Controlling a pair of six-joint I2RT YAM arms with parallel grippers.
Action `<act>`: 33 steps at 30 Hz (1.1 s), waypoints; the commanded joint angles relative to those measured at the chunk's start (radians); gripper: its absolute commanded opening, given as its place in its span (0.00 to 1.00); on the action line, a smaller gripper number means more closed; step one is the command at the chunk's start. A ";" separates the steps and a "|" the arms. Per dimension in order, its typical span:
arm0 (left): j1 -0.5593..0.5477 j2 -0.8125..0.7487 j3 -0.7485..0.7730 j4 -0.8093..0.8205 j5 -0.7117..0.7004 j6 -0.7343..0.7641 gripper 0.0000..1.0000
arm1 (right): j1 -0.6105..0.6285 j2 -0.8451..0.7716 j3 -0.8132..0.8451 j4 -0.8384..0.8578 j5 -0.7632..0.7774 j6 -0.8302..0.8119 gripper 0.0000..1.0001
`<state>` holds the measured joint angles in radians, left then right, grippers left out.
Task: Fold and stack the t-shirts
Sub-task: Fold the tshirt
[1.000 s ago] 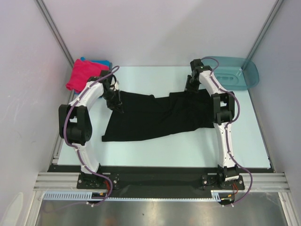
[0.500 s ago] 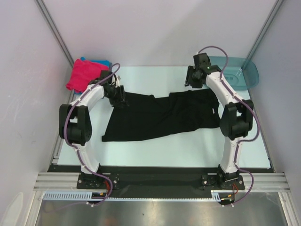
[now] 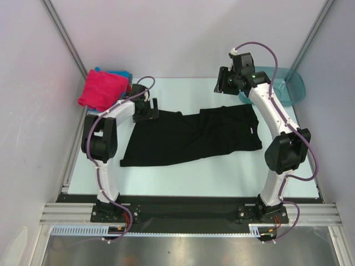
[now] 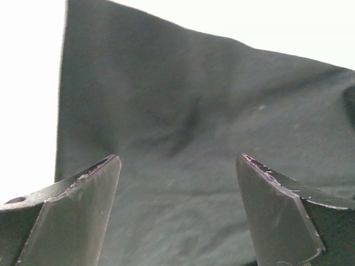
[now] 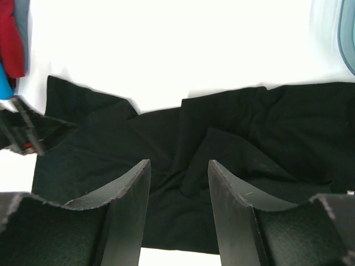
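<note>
Black t-shirt [image 3: 191, 138], magenta-pink shirt [image 3: 100, 91], blue shirt [image 3: 121, 74], teal basin [image 3: 291, 88].

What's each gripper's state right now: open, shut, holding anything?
Left gripper: open, empty, black t-shirt beneath it.
Right gripper: open, empty, not touching the shirt.

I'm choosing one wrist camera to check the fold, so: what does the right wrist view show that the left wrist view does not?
Only the right wrist view: the whole far edge of the black t-shirt, wrinkled on the table, the red shirt and a blue shirt at far left, and a corner of the teal basin at top right. Only the left wrist view: a close look at the black cloth's side edge. Both: black cloth below, and each view's own gripper open with nothing between its fingers, the right gripper and the left gripper.
</note>
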<state>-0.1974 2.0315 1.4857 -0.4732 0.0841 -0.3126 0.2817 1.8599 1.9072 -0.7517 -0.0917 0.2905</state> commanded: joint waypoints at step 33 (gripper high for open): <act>-0.134 0.200 0.174 -0.177 -0.238 -0.078 0.00 | -0.044 -0.162 -0.079 -0.158 -0.046 0.007 0.54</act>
<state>-0.3267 2.1834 1.6547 -0.5625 -0.1879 -0.3286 0.2443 1.7412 1.8240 -0.8310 -0.1802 0.3054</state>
